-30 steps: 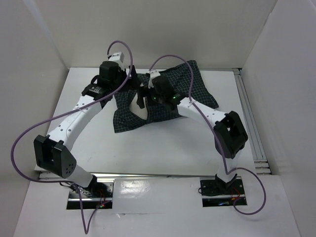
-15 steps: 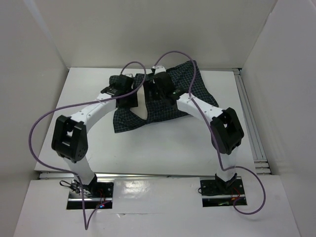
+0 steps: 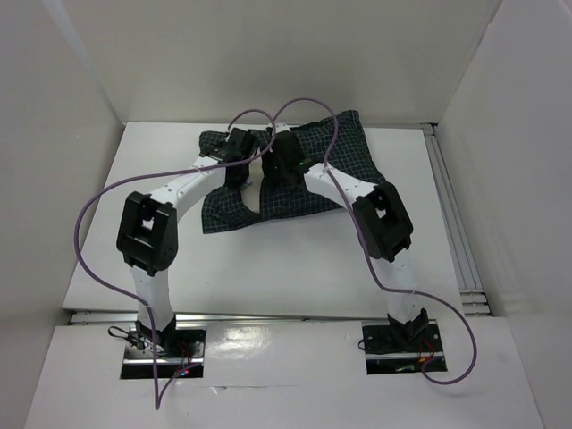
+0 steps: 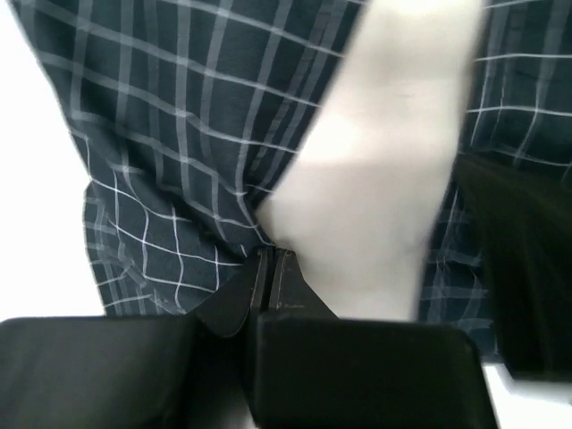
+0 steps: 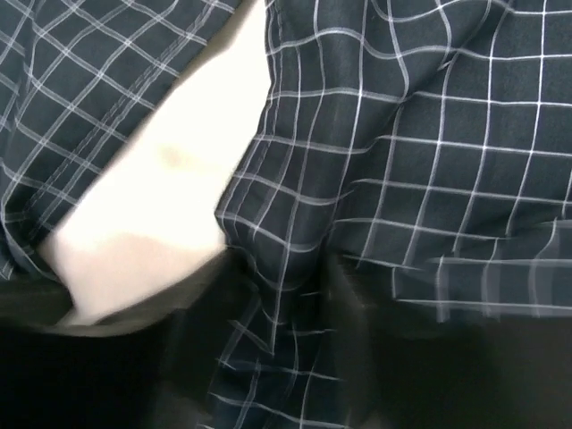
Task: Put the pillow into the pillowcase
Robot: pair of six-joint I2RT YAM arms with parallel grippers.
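Note:
The dark checked pillowcase (image 3: 349, 152) lies at the back of the table, with a cream sliver of the pillow (image 3: 254, 195) showing at its open left end. My left gripper (image 3: 248, 175) is at that opening. In the left wrist view its jaws (image 4: 271, 255) are pressed together right where the pillowcase hem (image 4: 179, 134) meets the pillow (image 4: 375, 179). My right gripper (image 3: 279, 179) is beside it. In the right wrist view its dark, blurred fingers (image 5: 192, 357) flank a bunched fold of pillowcase (image 5: 429, 134) next to the pillow (image 5: 170, 197), midpoint (image 5: 286, 357).
White walls enclose the table (image 3: 295, 268) on the left, back and right. A rail (image 3: 456, 223) runs along the right edge. Purple cables (image 3: 89, 232) loop from both arms over the work area. The two wrists sit very close together.
Both arms have reached forward and down to the pillowcase opening. The left gripper went from wide open to shut. The right gripper's fingers have narrowed onto a fold of cloth.

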